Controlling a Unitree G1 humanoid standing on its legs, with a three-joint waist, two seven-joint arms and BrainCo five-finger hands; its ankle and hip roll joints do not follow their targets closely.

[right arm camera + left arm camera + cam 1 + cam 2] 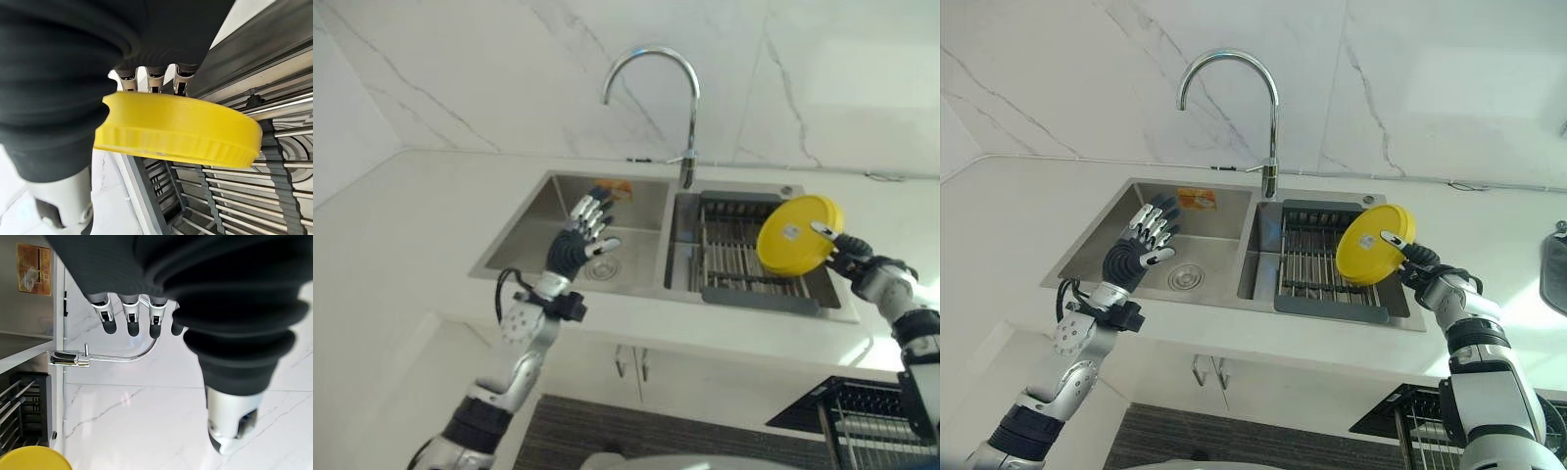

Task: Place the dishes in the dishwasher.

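Inspector: Where is the dish?

Operator: I see the right hand (1417,262) gripping a yellow plate (1375,244), tilted on edge above the drying rack (1317,262) in the sink's right basin.

Inspector: And the other?

Operator: Left hand (1141,240) hovers over the left basin (1197,235), fingers spread, holding nothing.

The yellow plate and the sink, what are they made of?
The yellow plate, pinched in the right hand, looks like plastic: solid bright colour, matte, with a moulded ridged rim in the right wrist view. The sink looks like brushed stainless steel: grey with a dull sheen. The faucet seems polished metal, mirror-shiny.
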